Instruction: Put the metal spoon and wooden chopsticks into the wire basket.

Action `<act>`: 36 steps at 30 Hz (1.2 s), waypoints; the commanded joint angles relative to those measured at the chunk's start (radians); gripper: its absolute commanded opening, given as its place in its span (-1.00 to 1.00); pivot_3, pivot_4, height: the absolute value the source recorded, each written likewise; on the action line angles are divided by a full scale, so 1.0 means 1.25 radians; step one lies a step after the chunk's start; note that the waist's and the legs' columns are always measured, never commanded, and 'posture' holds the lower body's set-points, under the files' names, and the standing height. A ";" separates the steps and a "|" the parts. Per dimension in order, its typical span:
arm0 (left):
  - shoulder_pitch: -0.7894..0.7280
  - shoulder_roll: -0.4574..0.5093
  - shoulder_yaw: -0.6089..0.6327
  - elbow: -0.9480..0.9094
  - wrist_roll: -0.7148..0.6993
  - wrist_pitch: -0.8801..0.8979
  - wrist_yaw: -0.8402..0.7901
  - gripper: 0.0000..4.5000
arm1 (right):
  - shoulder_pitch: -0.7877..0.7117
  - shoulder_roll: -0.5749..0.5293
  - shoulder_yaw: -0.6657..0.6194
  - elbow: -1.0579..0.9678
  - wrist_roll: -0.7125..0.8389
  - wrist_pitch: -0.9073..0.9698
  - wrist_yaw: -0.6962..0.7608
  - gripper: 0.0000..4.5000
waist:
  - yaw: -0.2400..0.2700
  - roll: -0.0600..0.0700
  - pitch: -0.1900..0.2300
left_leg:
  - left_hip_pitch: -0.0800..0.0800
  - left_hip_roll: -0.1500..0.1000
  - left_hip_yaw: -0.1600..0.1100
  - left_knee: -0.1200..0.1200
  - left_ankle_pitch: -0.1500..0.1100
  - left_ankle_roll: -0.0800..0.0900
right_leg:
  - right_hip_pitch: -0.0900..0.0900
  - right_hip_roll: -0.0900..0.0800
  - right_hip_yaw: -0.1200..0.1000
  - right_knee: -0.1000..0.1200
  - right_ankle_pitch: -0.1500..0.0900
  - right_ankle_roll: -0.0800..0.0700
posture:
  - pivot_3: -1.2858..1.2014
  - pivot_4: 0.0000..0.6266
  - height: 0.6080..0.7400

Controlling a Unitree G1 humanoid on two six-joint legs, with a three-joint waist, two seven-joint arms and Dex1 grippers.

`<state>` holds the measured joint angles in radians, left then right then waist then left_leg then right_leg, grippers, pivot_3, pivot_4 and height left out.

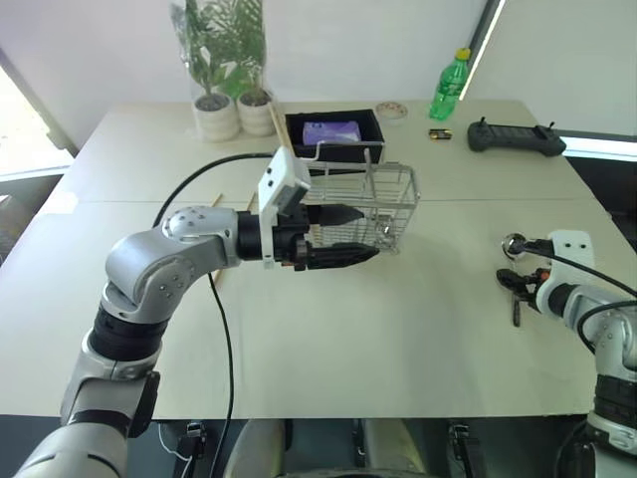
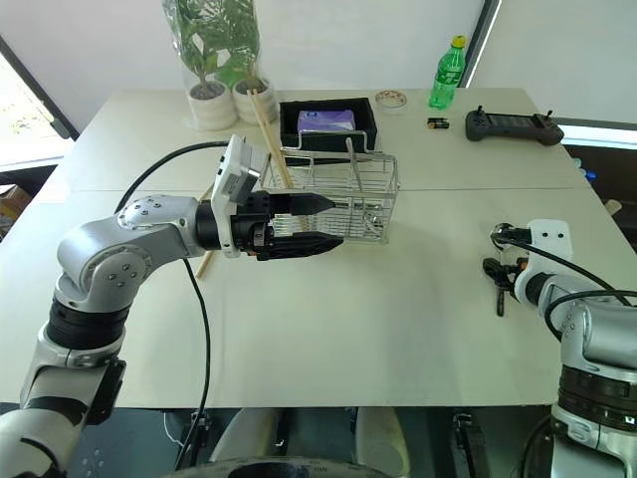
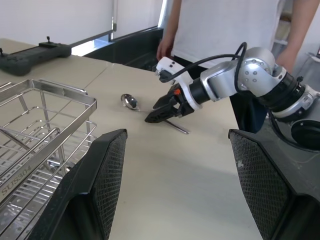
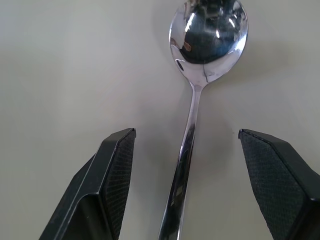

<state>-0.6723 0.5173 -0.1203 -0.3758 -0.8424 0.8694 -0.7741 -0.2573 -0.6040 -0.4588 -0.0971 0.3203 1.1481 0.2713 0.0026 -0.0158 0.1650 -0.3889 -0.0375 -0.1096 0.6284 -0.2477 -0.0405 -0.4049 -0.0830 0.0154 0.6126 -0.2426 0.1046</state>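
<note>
The metal spoon (image 4: 207, 35) lies on the table at the right, bowl away from me. Its thin handle (image 4: 186, 145) runs between the fingers of my right gripper (image 1: 518, 287), which is open and low over it without touching. The wire basket (image 1: 390, 191) stands at the table's middle. Two wooden chopsticks lean upright in the basket's left end. Two more chopsticks lie on the table, partly hidden under my left arm. My left gripper (image 1: 343, 235) hovers level in front of the basket, open and holding nothing.
A black tray (image 1: 370, 126) with a purple packet sits behind the basket, with potted plants (image 1: 234, 105) to its left. A green bottle (image 1: 450, 88), a battery (image 1: 440, 132) and a black controller (image 1: 516, 137) are at the back right. A person (image 3: 225, 25) stands beyond the table's right edge.
</note>
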 commanded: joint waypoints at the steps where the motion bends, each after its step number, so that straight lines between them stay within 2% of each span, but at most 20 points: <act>1: -0.014 -0.001 0.033 -0.024 -0.014 0.001 0.003 0.51 | -0.024 -0.005 0.003 0.046 -0.011 -0.058 0.000 0.50 | -0.001 0.000 0.000 | 0.000 0.000 0.000 0.000 0.000 0.000 | 0.000 0.000 0.000 0.000 0.000 0.000 | 0.03 -0.52 0.64; 8: -0.018 0.003 0.037 -0.029 -0.017 0.013 -0.004 0.51 | -0.053 -0.009 0.046 0.158 -0.041 -0.172 0.004 0.50 | -0.013 0.000 0.000 | 0.001 0.000 0.000 0.001 0.000 0.000 | 0.001 0.000 0.000 0.000 0.000 0.000 | 0.03 -0.52 0.64; 9: -0.019 0.004 0.037 -0.030 -0.019 0.016 -0.005 0.56 | -0.055 -0.010 0.050 0.165 -0.042 -0.179 0.005 0.27 | -0.014 0.000 0.000 | 0.001 0.000 0.000 0.001 0.000 0.000 | 0.002 0.000 0.000 0.000 0.000 0.000 | 0.03 -0.52 0.64; 10: -0.018 0.006 0.036 -0.033 -0.021 0.019 -0.006 0.56 | -0.055 -0.011 0.052 0.169 -0.041 -0.184 0.006 0.12 | -0.013 0.000 0.000 | 0.001 0.000 0.000 0.001 0.000 0.000 | 0.002 0.000 0.000 0.000 0.000 0.000 | 0.03 -0.52 0.64; 15: -0.016 0.016 0.036 -0.041 -0.022 0.025 -0.010 0.56 | -0.049 -0.013 0.055 0.173 -0.040 -0.200 0.012 -0.98 | -0.013 -0.001 0.000 | 0.002 0.000 0.000 0.000 0.000 0.000 | 0.002 0.000 0.000 0.000 0.000 0.000 | 0.03 -0.52 0.64; 27: -0.018 0.021 0.037 -0.036 -0.015 0.019 -0.013 0.56 | -0.047 -0.049 0.104 0.160 -0.084 -0.283 0.027 -0.98 | -0.014 -0.003 0.000 | 0.006 0.000 0.000 0.000 0.000 0.000 | 0.006 0.000 0.001 0.000 0.000 0.000 | 0.03 -0.52 0.64; 31: -0.016 0.021 0.040 -0.034 -0.011 0.016 -0.010 0.56 | -0.116 -0.058 0.114 0.117 -0.087 -0.333 0.034 -0.98 | -0.016 0.001 0.002 | 0.006 0.000 0.000 0.000 0.000 0.000 | 0.006 0.000 0.001 0.000 0.000 0.000 | 0.03 -0.52 0.64; 36: -0.015 0.021 0.045 -0.034 -0.008 0.013 -0.005 0.56 | -0.220 -0.064 0.129 0.111 -0.086 -0.317 0.036 -0.98 | -0.015 0.004 0.004 | 0.006 0.000 0.001 -0.002 0.000 0.000 | 0.004 0.001 0.002 0.000 0.000 0.001 | 0.03 -0.52 0.64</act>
<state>-0.6756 0.5403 -0.0999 -0.3961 -0.8523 0.9046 -0.7825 -0.5116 -0.6605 -0.2877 0.0652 0.2133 0.7612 0.3161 -0.0164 -0.0113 0.1701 -0.3816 -0.0371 -0.1094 0.6259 -0.2477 -0.0405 -0.3996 -0.0818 0.0170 0.6130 -0.2414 0.1077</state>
